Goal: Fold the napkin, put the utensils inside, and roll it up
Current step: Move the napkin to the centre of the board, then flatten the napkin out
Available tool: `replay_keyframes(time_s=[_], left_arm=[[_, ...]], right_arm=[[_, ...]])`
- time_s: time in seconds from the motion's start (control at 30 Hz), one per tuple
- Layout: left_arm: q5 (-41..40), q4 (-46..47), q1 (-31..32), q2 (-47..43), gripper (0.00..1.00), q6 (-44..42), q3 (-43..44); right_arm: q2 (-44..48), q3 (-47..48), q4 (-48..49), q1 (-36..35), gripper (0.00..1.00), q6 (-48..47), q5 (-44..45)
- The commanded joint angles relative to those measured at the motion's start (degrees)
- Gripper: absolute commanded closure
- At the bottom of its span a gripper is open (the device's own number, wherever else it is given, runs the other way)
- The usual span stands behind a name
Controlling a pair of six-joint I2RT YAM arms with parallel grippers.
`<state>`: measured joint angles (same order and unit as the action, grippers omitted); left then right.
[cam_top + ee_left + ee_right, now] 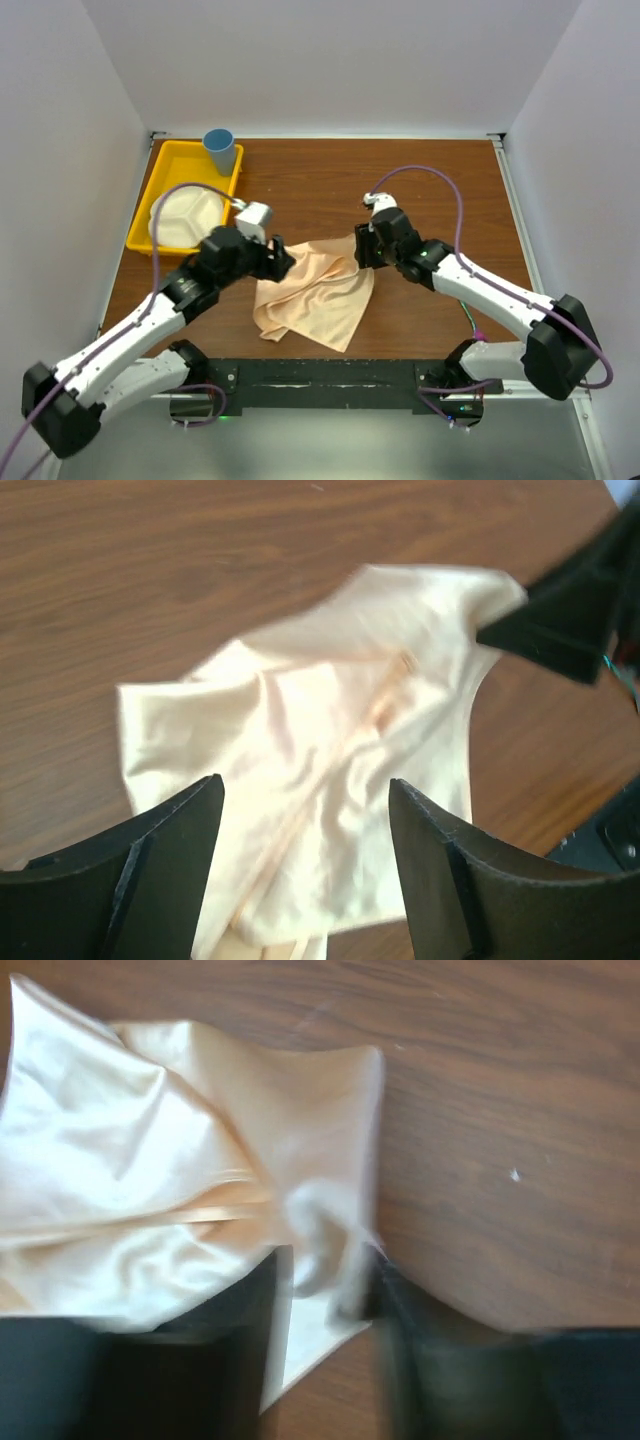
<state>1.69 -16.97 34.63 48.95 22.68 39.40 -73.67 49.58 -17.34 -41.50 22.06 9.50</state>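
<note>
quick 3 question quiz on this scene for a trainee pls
1. True or false: the napkin lies flat and neatly folded.
2. The right hand is: A wide open, B letting go of the napkin's edge, C out of view.
3. Fill in: the white plate sits in the yellow ____.
Key: 1 false; 2 B; 3 tray.

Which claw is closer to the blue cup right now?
Left. The left claw hovers open over the napkin's left edge, on the near side of the blue cup and slightly right; the right claw is letting go of the napkin's right corner, farther right still.
</note>
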Motion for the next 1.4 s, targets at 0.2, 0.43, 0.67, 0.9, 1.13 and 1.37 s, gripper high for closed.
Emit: replay_keyframes(time_s=[0.2,0.43,0.67,0.9,1.13,1.37], left_arm=[[-13.9,8.5,16.6,21.8,0.43,-2.9,3.8],[-14.5,10.8,17.0,28.6,0.42,-1.2,6.0],[-27.6,8.5,17.0,15.5,0.48,9.7,-0.3],[-32.7,2.4,16.8,1.5,0.44,13.8,-4.1],[-26.9,1.1,16.6,2.5,0.26,10.4,-2.0],[-23.6,4.5,16.6,8.1,0.21,5.3,0.1]], right_arm=[[2.3,-1.1,-9.5,3.6,0.11,-1.9,0.2],[1.2,-6.9,-5.1,-13.6,0.35,4.3,-2.5],[-7.1,-7.2,-6.9,-30.8,0.30,11.6,8.2],[-11.8,-7.1,-6.0,-35.2,0.34,13.0,8.3],[-10.5,-5.1,-7.5,-33.0,0.85,12.9,14.0],[5.9,0.4,-11.7,-15.9,1.00,4.1,15.3]])
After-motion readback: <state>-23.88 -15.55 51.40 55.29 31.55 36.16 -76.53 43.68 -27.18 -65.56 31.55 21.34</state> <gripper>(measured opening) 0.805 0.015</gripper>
